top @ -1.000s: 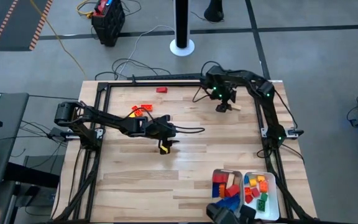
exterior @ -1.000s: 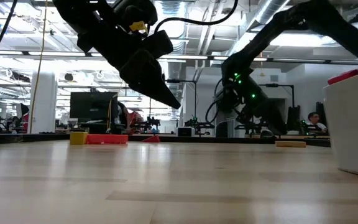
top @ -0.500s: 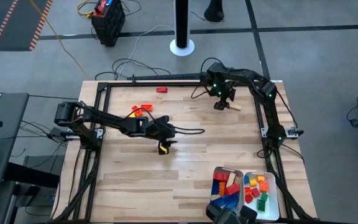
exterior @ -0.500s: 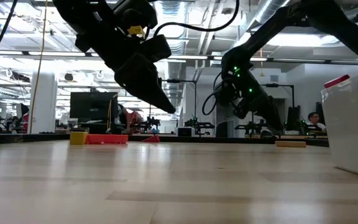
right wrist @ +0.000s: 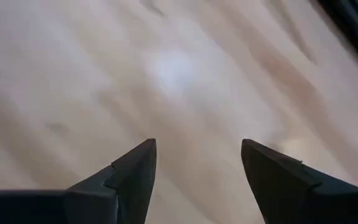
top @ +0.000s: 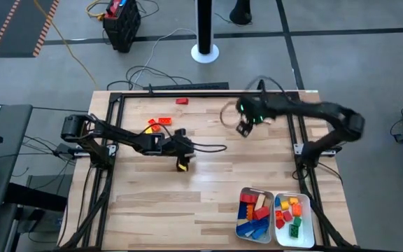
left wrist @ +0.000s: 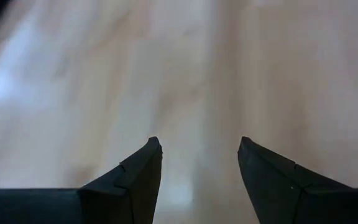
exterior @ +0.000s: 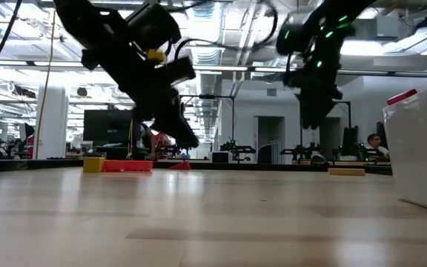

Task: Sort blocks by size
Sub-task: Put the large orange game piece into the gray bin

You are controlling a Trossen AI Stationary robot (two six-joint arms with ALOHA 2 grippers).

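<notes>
Loose blocks lie near the table's far edge: a red one (top: 181,101) and a small orange and red cluster (top: 158,123). The low view shows a yellow block (exterior: 93,164), a flat red one (exterior: 128,166) and a tan block (exterior: 345,171) resting on the wood. My left gripper (top: 182,166) hangs open over bare table near the middle, with nothing between its fingers (left wrist: 143,168). My right gripper (top: 243,130) is open too. It points down, high above the far right part of the table, with only wood under it (right wrist: 197,152).
Two white trays stand at the near right edge: one (top: 244,191) holds blue, red and tan blocks, the other (top: 312,225) smaller red, orange, yellow and green ones. A tray wall (exterior: 421,148) fills the right of the low view. A black frame (top: 187,87) borders the table.
My right gripper has risen from close above the table beside the tan block, tipped over until it points down, and swung toward the table's middle; its arm has swept out to the right. The tan block stays where it was. My left gripper has sunk a little.
</notes>
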